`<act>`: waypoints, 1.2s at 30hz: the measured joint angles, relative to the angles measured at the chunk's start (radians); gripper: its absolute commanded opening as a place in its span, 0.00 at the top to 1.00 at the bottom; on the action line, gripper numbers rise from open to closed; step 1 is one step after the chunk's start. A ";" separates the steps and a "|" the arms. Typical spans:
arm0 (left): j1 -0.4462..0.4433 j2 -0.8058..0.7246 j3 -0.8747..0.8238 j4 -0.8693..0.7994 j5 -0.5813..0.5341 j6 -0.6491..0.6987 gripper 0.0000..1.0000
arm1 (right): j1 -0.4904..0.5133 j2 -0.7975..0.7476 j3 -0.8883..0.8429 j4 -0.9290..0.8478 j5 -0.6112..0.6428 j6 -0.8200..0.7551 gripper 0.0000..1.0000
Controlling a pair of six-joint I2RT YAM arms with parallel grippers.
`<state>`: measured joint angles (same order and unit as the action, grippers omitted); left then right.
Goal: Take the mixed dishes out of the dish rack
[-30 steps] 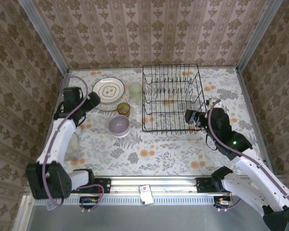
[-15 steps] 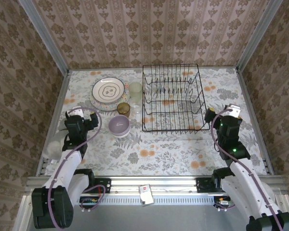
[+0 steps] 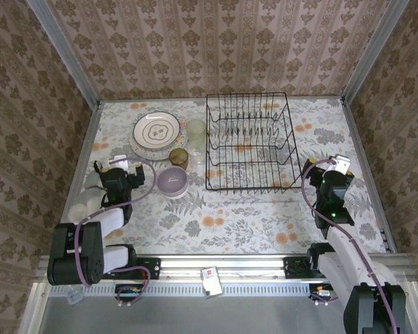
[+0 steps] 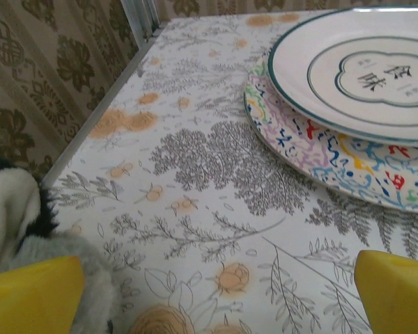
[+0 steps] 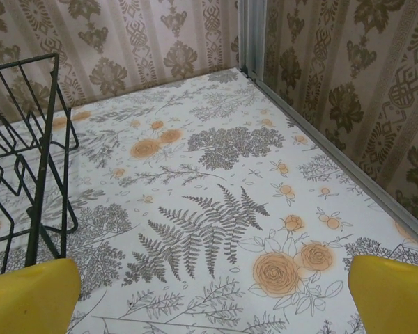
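Holding the left gripper point(image 4: 212, 299) with jaws spread fully apart and gripping nothing, facing the white plate point(image 4: 362, 69) lying ahead and to the right of the jaws, stacked on the floral plate point(image 4: 334, 156), both clear of the fingertips. Holding the right gripper point(image 5: 212, 299) just as wide and just as empty, with the dish rack point(image 5: 28, 174) standing ahead and left of the jaws, near its left finger. Seeing from above the lavender bowl point(image 3: 173, 181), brown cup point(image 3: 179, 158) and pale green glass point(image 3: 196, 129) sitting on the table point(image 3: 230, 216) between the left jaws and the rack.
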<state>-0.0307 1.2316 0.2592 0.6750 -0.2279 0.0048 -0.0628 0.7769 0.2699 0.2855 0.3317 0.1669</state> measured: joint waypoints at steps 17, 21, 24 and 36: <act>0.026 0.020 0.021 0.084 0.003 0.018 0.00 | -0.006 0.105 -0.030 0.192 -0.028 -0.034 0.00; 0.024 0.096 0.005 0.221 0.049 0.014 0.00 | -0.007 0.116 -0.030 0.216 -0.033 -0.037 0.00; 0.008 0.235 0.019 0.286 0.048 0.016 0.00 | -0.008 0.138 -0.030 0.242 -0.034 -0.044 0.00; -0.020 0.324 0.039 0.372 0.026 0.023 0.00 | -0.011 0.198 -0.034 0.313 -0.079 -0.062 0.00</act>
<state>-0.0509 1.5558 0.2977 1.0473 -0.2024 0.0277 -0.0742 0.9752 0.2356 0.5987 0.2523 0.1051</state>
